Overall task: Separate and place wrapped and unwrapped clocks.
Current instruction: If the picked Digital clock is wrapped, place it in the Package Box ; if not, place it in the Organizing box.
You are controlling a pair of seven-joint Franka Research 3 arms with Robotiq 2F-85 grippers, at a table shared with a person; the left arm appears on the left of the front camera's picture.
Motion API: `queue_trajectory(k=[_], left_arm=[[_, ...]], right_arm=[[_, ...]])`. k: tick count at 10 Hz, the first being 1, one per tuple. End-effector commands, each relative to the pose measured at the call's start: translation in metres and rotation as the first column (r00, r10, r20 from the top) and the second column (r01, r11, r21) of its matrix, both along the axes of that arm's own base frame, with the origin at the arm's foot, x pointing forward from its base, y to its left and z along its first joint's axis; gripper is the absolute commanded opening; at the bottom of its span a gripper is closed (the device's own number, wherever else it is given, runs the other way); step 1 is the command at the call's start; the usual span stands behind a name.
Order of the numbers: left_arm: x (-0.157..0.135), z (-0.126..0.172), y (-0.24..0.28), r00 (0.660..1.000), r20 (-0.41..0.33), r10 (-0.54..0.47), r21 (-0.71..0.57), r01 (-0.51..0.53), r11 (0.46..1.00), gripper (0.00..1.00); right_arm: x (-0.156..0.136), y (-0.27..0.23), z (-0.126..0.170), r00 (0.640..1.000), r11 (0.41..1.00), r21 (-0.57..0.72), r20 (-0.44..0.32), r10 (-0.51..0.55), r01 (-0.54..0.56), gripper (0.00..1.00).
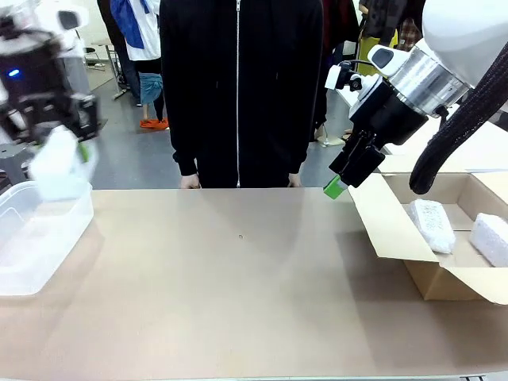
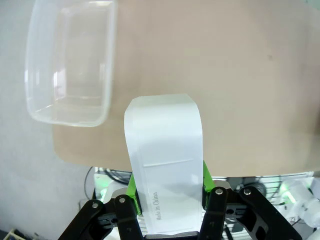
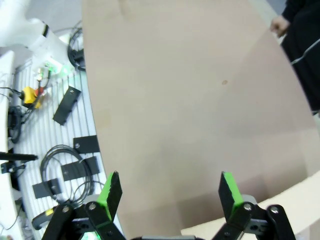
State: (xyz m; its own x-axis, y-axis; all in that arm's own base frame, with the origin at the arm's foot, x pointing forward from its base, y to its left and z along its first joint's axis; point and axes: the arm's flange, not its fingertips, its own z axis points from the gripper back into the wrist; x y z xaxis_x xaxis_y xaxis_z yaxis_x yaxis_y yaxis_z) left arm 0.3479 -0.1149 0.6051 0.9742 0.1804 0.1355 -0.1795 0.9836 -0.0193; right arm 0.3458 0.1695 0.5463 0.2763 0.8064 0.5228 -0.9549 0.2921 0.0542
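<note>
My left gripper hangs at the far left, shut on the unwrapped clock, a smooth white rounded block. It hovers high in the air beside a clear plastic bin. In the left wrist view the block sits between the green pads of that gripper, with the bin farther ahead on the left. Two wrapped clocks, lumpy bubble-wrap bundles, lie in an open cardboard box at the right. My right gripper hangs open above the table beside the box's left flap, and the right wrist view shows that gripper holding nothing.
A person in a black zip jacket stands at the far edge with both hands low at the table's rim; one hand shows in the right wrist view. The tan table top lies bare between bin and box.
</note>
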Motion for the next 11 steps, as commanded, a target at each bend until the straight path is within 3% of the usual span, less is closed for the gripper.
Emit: queue_trajectory(k=[1,3,4,8,9,10,11], left_arm=[[0.001,-0.047,0.057,1.000,0.030,-0.006,0.006,0.006,1.000,0.51],[0.022,-0.077,0.099,0.999,0.020,0.026,-0.005,-0.026,1.000,0.51],[0.004,-0.052,0.074,1.000,-0.009,0.014,0.012,-0.014,1.000,0.51],[0.007,-0.063,0.083,1.000,-0.007,0.004,0.015,-0.004,1.000,0.51],[0.032,-0.054,0.100,1.000,-0.026,-0.018,0.043,0.019,0.999,0.51],[0.052,-0.046,0.126,0.987,-0.076,-0.139,0.010,0.141,0.990,0.51],[0.068,-0.046,0.149,0.981,-0.111,-0.156,0.029,0.160,0.987,0.51]], right_arm=[[0.001,0.003,0.002,1.000,1.000,0.004,-0.017,-0.009,0.009,1.00],[0.001,0.003,0.002,1.000,1.000,0.004,-0.017,-0.009,0.009,1.00],[0.001,0.003,0.002,1.000,1.000,0.004,-0.017,-0.009,0.009,1.00],[0.001,0.003,0.002,1.000,1.000,0.004,-0.017,-0.009,0.009,1.00],[0.001,0.003,0.002,1.000,1.000,0.004,-0.017,-0.009,0.009,1.00],[0.001,0.003,0.002,1.000,1.000,0.004,-0.017,-0.009,0.009,1.00],[0.001,0.003,0.002,1.000,1.000,0.004,-0.017,-0.009,0.009,1.00]])
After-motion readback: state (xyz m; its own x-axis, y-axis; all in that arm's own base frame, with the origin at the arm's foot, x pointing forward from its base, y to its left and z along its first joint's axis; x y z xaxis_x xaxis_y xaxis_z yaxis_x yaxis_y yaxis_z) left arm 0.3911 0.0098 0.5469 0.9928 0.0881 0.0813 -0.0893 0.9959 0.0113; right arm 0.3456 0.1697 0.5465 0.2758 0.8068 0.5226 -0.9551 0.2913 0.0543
